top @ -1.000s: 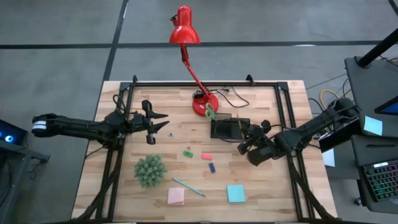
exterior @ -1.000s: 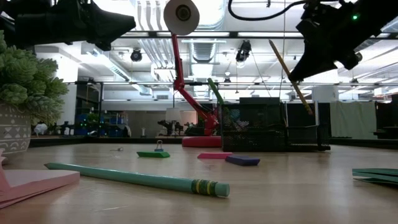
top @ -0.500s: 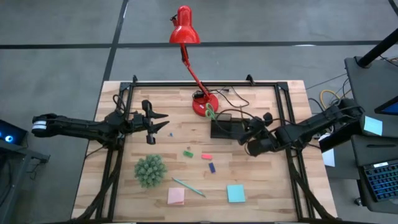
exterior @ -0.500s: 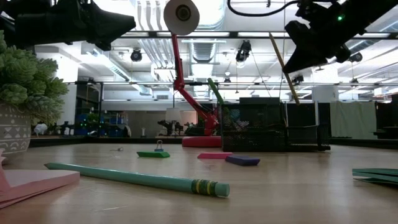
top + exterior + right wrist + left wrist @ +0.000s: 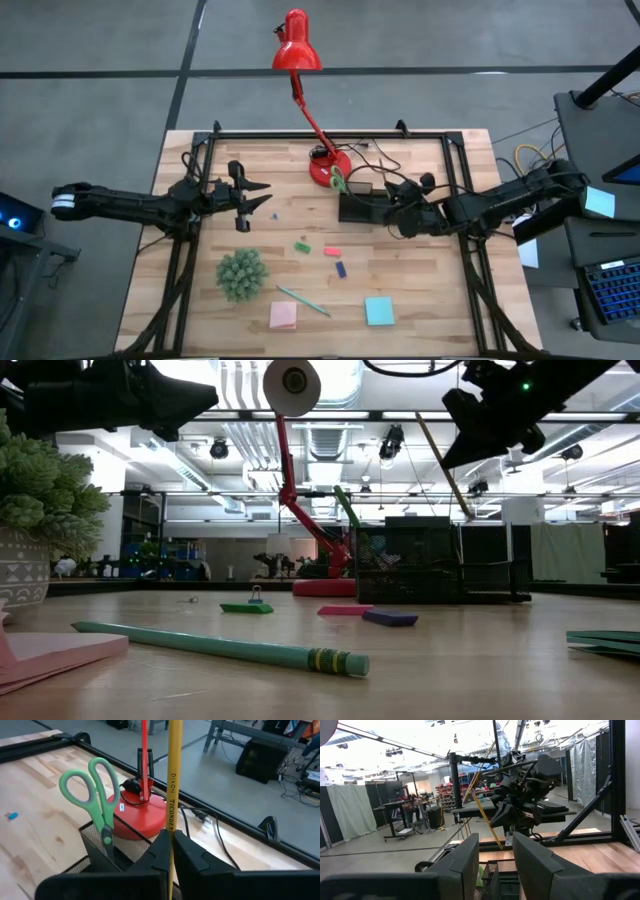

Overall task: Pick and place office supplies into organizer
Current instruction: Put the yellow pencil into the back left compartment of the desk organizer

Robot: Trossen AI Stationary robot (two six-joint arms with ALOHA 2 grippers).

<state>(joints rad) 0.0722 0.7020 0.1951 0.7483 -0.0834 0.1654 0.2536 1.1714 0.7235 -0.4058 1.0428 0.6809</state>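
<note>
right gripper (image 5: 398, 212) is clenched on the pencil (image 5: 173, 785), its long axis near upright, lower tip hanging above the organizer (image 5: 362, 207), toward the opposite end from the scissors (image 5: 97, 795) already standing in it. judged next: lower straight down. left gripper (image 5: 250, 200), jaws parted and empty, waits well apart on the far side.

Both arms are dark, near-black, built of slim tubular links joined by bulkier rounded joint housings. The left arm (image 5: 130, 205) carries a white band near its base end, and black cables loop along it. The right arm (image 5: 500, 205) has black cables arching over its wrist and a small green indicator light.
</note>
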